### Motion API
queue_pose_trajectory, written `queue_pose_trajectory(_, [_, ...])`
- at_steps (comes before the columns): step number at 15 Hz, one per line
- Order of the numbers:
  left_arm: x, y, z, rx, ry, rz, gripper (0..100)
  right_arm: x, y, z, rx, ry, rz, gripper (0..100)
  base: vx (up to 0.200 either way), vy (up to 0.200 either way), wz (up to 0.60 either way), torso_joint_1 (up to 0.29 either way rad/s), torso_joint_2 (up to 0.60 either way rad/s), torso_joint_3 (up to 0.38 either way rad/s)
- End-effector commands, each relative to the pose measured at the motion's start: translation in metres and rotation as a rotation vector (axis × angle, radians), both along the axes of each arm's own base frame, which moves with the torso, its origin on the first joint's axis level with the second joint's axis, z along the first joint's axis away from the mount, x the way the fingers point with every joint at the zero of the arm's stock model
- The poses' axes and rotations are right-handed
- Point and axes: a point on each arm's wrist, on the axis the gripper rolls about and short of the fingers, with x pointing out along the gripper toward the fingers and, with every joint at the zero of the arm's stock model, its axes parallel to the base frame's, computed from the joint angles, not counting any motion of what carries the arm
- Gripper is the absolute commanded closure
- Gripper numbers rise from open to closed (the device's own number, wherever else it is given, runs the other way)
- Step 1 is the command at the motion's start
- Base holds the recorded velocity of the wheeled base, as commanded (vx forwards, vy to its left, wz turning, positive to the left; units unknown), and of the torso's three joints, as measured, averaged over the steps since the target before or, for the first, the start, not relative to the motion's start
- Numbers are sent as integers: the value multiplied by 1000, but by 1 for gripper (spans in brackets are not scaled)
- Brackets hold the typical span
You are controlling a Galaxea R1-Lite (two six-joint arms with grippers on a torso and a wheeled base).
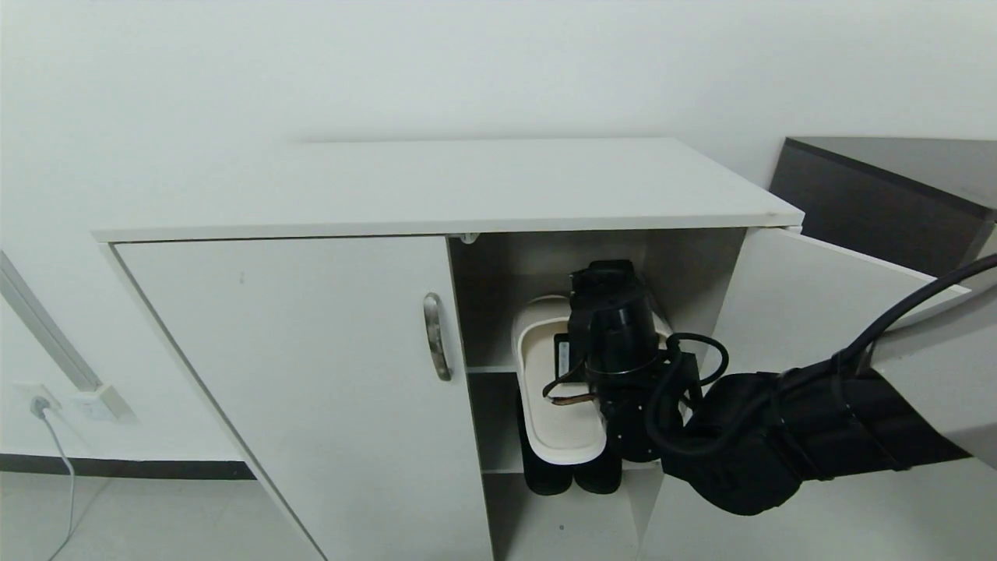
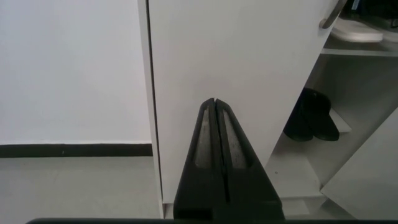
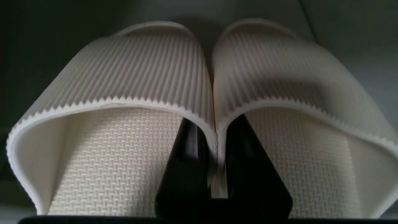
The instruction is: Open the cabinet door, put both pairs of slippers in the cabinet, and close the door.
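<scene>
- Inside the cabinet (image 1: 467, 187) are two pairs of slippers: one white pair (image 1: 557, 425) at the upper shelf, one black pair (image 2: 314, 118) on the shelf below.
- Right gripper (image 3: 213, 158) pinches the white pair's adjoining inner edges, one slipper on either side.
- Left gripper (image 2: 214, 106), pressed together, hangs before the closed left door (image 1: 296, 374); the right door (image 1: 818, 312) stands open.

White cabinet (image 1: 467, 183), dull grey metal handle (image 1: 436, 336), cream slippers (image 3: 134, 81) with ribbed straps and pebbled footbeds, black slippers (image 2: 314, 118), black right tool (image 3: 214, 158), black left tool (image 2: 214, 107), charcoal side unit (image 1: 880, 195) at 2 o'clock, black skirting (image 1: 117, 467).
</scene>
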Motion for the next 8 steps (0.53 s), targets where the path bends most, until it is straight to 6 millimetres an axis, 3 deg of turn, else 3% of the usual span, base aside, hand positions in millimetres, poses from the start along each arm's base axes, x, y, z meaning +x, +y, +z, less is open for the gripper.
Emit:
queue_pose_trajectory(1, [0,0,0,-1,0,0,100,7,4,-5,-4,3,-4,100,0,0,0,0,0,0])
queue_pose_trajectory(8, [0,0,0,-2,0,0,100,43,14,-7,-18,-32,-34,100,0,0,0,0,0,0])
